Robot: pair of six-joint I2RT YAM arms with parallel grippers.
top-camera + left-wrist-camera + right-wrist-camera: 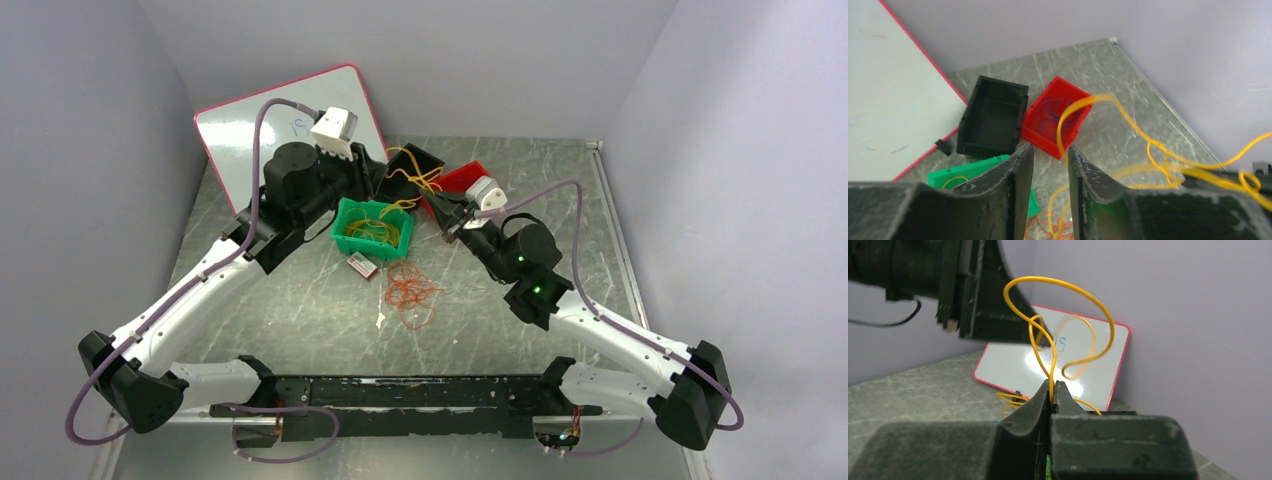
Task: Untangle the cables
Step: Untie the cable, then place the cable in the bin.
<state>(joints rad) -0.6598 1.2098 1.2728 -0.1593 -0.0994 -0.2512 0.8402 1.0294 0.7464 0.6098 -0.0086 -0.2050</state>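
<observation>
Just beyond the green bin [343, 236], the right tool [1052, 390] pinches a yellow cable [1048, 278] that loops up toward the left tool [1050, 165], whose jaws stand narrowly parted, gripping nothing I can see; orange cables [410, 290] lie just in front of the bin

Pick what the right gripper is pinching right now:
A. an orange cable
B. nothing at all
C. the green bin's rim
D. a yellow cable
D: in the right wrist view the right gripper is shut on a yellow cable, which rises from between its fingers and loops overhead.
</observation>
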